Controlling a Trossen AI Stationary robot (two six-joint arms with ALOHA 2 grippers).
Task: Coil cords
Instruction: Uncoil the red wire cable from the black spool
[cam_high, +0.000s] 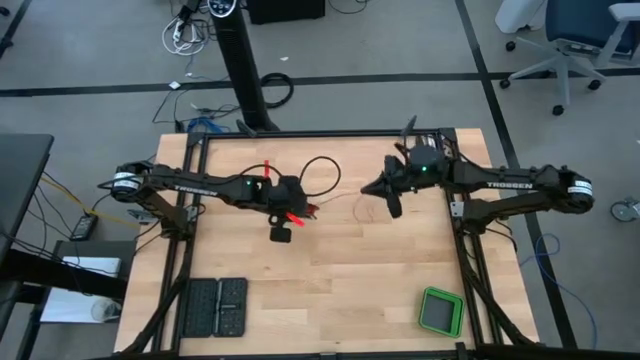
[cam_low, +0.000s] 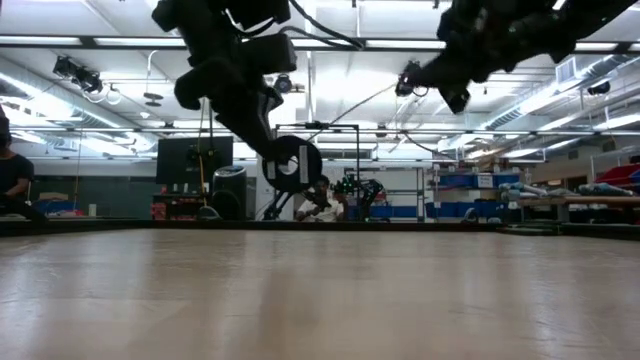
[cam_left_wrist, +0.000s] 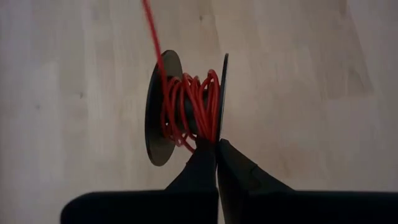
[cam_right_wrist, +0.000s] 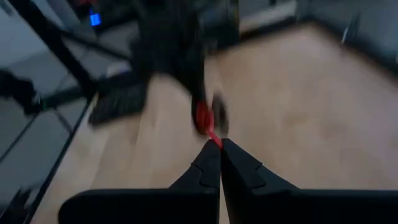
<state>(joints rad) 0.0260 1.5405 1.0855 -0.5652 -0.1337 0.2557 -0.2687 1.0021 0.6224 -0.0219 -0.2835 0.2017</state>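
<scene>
I was in the middle of the winding step. The left gripper (cam_left_wrist: 216, 144) hung above the middle of the bench (cam_high: 330, 290), and its jaws were closed on the rim of a small dark spool (cam_left_wrist: 163, 109). Many turns of the red cord (cam_left_wrist: 193, 99) already sat on the spool, and one strand ran away from it, up and out of the left wrist view. The low view showed the spool well above the bench surface, not touching it.

The right gripper (cam_right_wrist: 219, 148) was near the left one, a little toward the right side of the bench. Its jaws were closed, and a bit of red showed just at their tips in the right wrist view; I think it was the cord, but the picture was too blurred to be sure. In the high view a thin pale line went from the left gripper toward the right one.

I judged that the next move needed the free strand kept tight and led around the spool between its two discs, so that no turn slips off.

There was open room: the front half of the bench was bare wood, with only two dark pads (cam_high: 217, 305) and a green box (cam_high: 441, 311) near the front edge, well apart from both arms.
</scene>
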